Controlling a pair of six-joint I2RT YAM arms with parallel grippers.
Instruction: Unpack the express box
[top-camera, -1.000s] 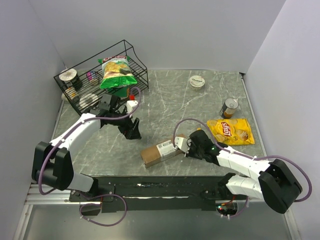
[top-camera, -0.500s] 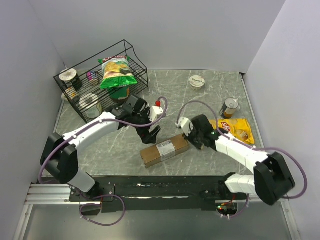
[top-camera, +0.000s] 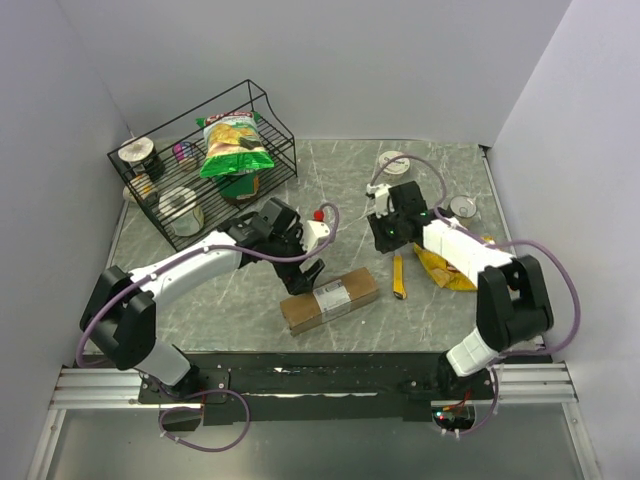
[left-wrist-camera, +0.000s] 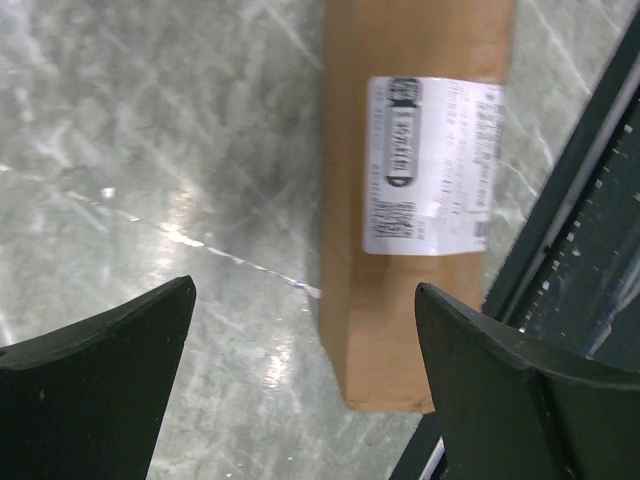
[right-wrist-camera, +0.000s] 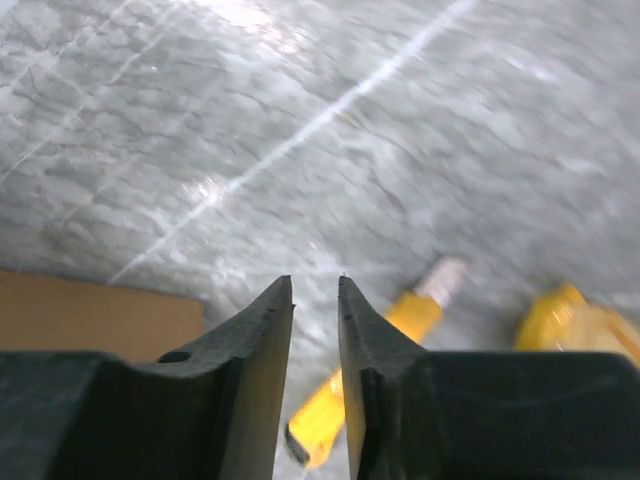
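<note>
The express box (top-camera: 330, 298) is a long brown carton with a white label (left-wrist-camera: 430, 165), lying flat near the table's front edge. My left gripper (top-camera: 303, 272) hovers wide open just above its left part; in the left wrist view the box (left-wrist-camera: 415, 250) runs up from between the fingers (left-wrist-camera: 520, 390), closer to the right one. My right gripper (top-camera: 384, 234) is raised behind the box's right end. Its jaws stand a narrow gap apart with nothing between them (right-wrist-camera: 315, 285). A yellow utility knife (top-camera: 399, 277) lies loose on the table below it (right-wrist-camera: 370, 400).
A yellow chip bag (top-camera: 452, 268) lies right of the knife, partly under my right arm. Behind it stand a can (top-camera: 462, 207) and a white round lid (top-camera: 392, 160). A black wire basket (top-camera: 200, 160) with a green chip bag (top-camera: 233, 145) fills the back left.
My left gripper shifted a little to the right over the box. My right gripper pulled back from the box's right end and rose; the yellow knife now lies free on the table.
</note>
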